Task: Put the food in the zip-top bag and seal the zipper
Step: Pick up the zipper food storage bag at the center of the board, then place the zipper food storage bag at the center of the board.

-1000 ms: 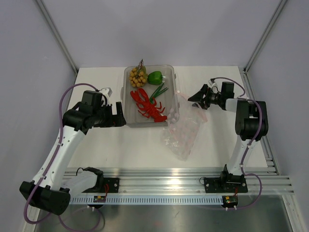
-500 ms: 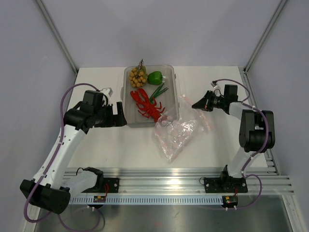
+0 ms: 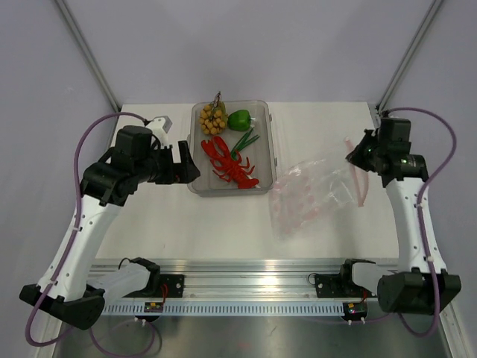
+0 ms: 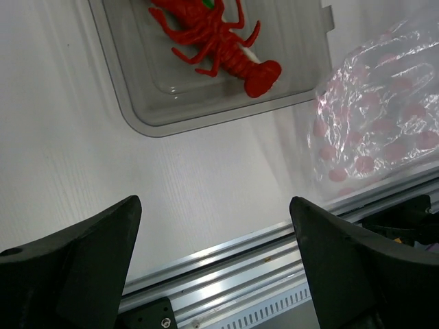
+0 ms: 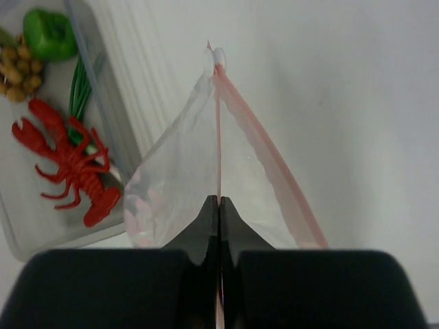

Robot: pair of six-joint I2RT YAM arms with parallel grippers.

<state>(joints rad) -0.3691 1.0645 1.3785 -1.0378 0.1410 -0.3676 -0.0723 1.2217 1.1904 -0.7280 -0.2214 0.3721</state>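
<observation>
At far right, the right hand pinches the zipper, fingers closed.

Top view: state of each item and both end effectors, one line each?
zip-top bag, empty, outside the tray
zipper, unsealed, lips apart
red lobster, lying in tray
bell pepper, in tray
yellow-tan balls, in tray
green stalks, in tray
left end effector, open, empty
right end effector, shut on zipper
</observation>
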